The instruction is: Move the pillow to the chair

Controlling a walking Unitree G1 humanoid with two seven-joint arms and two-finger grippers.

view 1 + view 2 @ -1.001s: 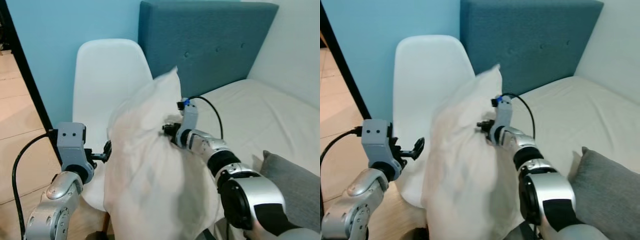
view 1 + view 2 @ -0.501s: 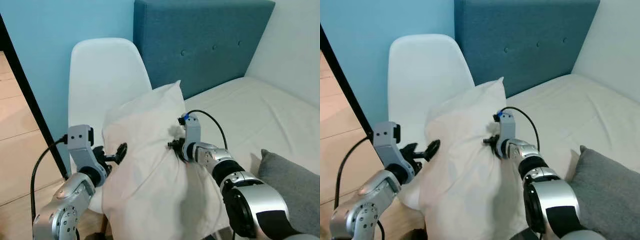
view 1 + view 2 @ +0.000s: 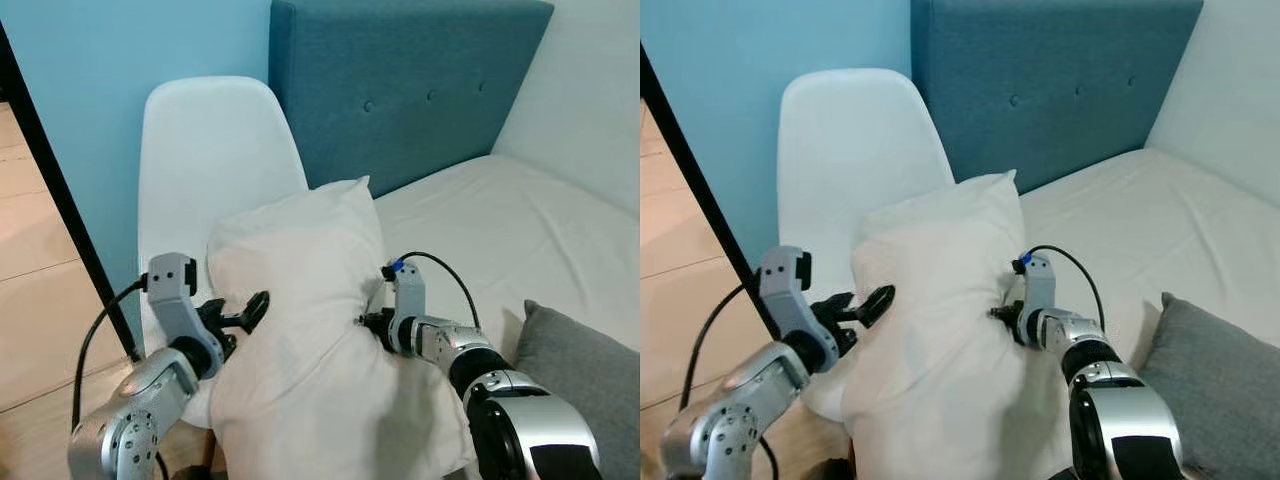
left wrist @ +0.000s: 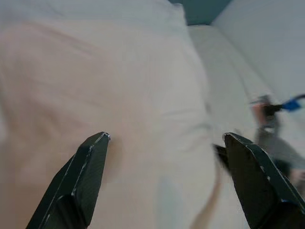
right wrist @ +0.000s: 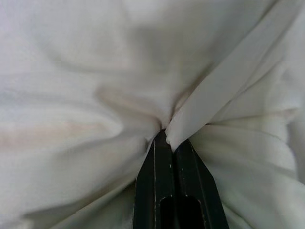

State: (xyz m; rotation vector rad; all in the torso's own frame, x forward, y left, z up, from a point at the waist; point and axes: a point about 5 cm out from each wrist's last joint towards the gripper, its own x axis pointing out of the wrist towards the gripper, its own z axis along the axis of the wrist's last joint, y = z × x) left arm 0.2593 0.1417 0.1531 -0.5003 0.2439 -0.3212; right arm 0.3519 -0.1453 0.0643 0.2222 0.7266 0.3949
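Observation:
A big white pillow (image 3: 310, 330) stands upright in front of me, leaning over the seat of the white chair (image 3: 205, 165). My right gripper (image 5: 167, 141) is shut on a pinch of the pillow's fabric on its right side (image 3: 372, 322). My left gripper (image 3: 248, 310) is open against the pillow's left side, and its two black fingers (image 4: 83, 179) are spread wide with the pillow (image 4: 143, 119) just ahead of them. The chair's seat is mostly hidden behind the pillow.
A bed with a white sheet (image 3: 520, 230) and a teal headboard (image 3: 420, 85) lies to the right. A grey cushion (image 3: 575, 370) sits at the bed's near right. A black post (image 3: 60, 195) and wooden floor (image 3: 35, 300) are on the left.
The pillow has sunk lower and its top is now more level. My right gripper has dropped with the fabric it holds; my left gripper stays at the pillow's left side.

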